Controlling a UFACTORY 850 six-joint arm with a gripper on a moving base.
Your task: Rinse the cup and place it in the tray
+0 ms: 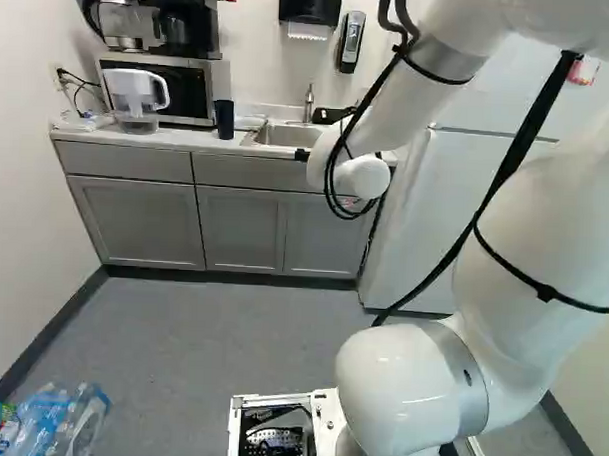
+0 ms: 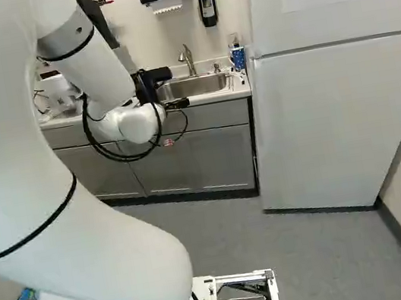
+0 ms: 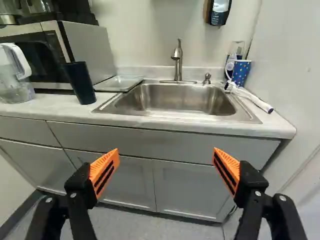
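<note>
Gripper (image 2: 176, 87): fingers spread wide, with nothing between them, as the wrist view shows; it stands in front of the counter (image 3: 55, 111), facing the sink (image 3: 172, 102) and cabinets (image 3: 182, 187). The dark cup (image 3: 81, 84) stands on the counter beside the microwave (image 3: 87, 47), near the tray (image 3: 119, 83), which lies between cup and sink. Both the left base view and wrist view record this cup; in the right base view the arm (image 2: 81, 216) covers that spot. A second, dotted cup (image 3: 240, 72) stands beyond the sink's other end, seen in the wrist and right base views but hidden behind the arm in the left base view. The pitcher (image 1: 136, 97) appears in all three views. Only the base views take in the plastic bottles (image 1: 53, 419) on the floor; the right base view gives the fuller refrigerator front (image 2: 327, 121).
</note>
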